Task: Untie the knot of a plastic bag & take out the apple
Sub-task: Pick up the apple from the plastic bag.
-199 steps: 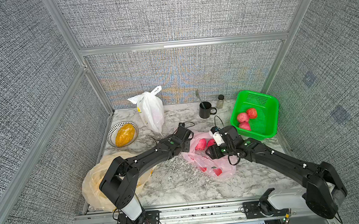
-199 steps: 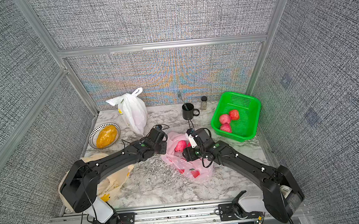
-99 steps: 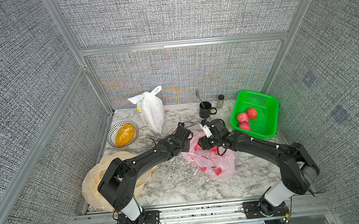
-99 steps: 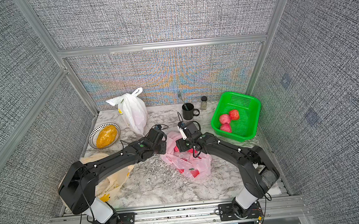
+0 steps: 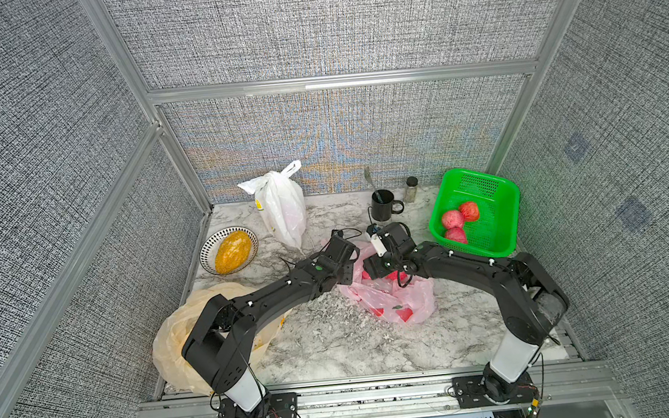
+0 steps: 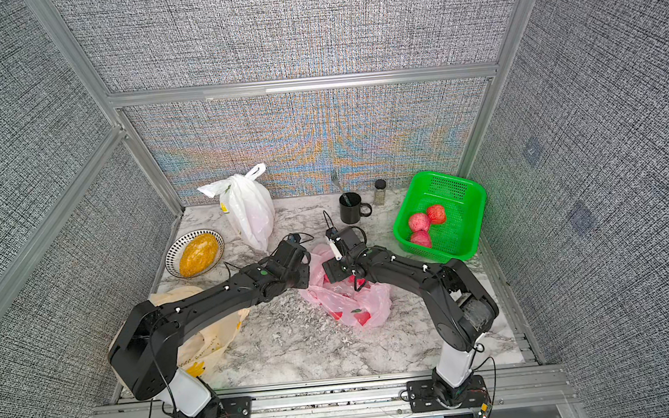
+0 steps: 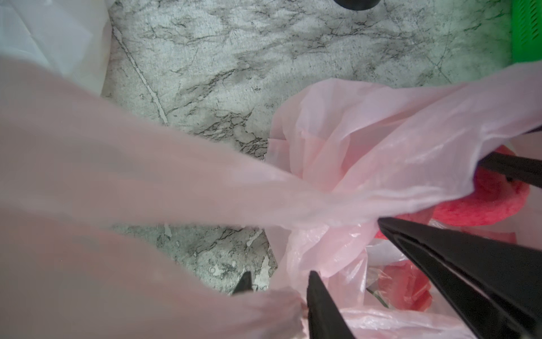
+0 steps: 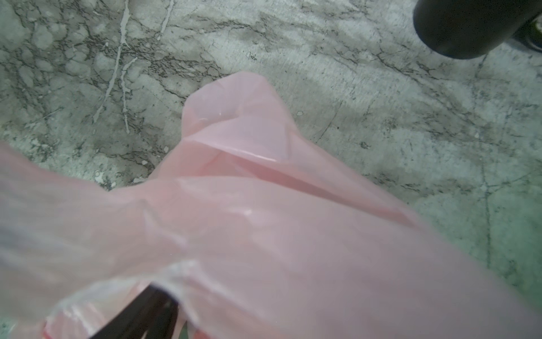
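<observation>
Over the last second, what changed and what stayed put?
The right hand edged across the pink bag toward the left hand while its elbow rose; its fingers now stand apart. The left hand stayed clamped on the bag's plastic; green basket, mug and white bag did not move.

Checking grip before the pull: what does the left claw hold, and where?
The left claw pinches the pink bag by a stretched strip of its film.

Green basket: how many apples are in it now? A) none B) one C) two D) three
D: three red apples lie together in the green basket, seen in both top views.
</observation>
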Robot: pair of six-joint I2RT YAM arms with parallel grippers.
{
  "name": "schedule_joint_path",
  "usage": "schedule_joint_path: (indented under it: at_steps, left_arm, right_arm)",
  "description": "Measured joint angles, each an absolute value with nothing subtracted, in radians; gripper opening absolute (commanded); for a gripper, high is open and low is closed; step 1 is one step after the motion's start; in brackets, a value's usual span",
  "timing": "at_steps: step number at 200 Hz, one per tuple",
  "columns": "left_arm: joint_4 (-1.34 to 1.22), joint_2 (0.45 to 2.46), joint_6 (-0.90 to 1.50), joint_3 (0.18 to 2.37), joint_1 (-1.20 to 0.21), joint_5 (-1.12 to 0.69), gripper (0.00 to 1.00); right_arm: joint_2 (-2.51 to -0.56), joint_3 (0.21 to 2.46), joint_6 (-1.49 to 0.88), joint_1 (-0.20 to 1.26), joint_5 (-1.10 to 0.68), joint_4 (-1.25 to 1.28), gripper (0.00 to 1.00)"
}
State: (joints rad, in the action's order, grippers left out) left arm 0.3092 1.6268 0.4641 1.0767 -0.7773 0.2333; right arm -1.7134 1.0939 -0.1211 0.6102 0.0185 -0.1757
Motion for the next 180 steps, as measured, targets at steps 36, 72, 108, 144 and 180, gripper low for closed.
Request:
schedule_joint_path:
  at_steps: [36, 72, 108, 144, 180]
  left_arm:
    - [0.309, 1.634, 0.464, 1.081, -0.777, 0.233, 0.34]
    - [0.309, 1.637, 0.464, 1.087, -0.777, 0.233, 0.34]
    - [0.312, 1.634, 0.464, 1.087, -0.777, 0.233, 0.34]
    - [0.314, 1.634, 0.464, 1.087, -0.777, 0.233, 0.34]
    - [0.315, 1.634, 0.464, 1.089, -0.777, 0.233, 0.34]
  right_arm:
    - [-1.658, 1.054, -0.101, 0.610, -0.005, -0.169, 0.87]
    - [-1.690, 1.055, -0.080, 0.611, -0.009, -0.174, 0.87]
    - [-1.737, 1.078, -0.072, 0.612, -0.009, -0.163, 0.88]
    - [-1.804, 1.122, -0.073, 0.612, -0.009, -0.130, 0.90]
    - [-1.849, 1.136, -0.077, 0.611, -0.009, -0.094, 0.88]
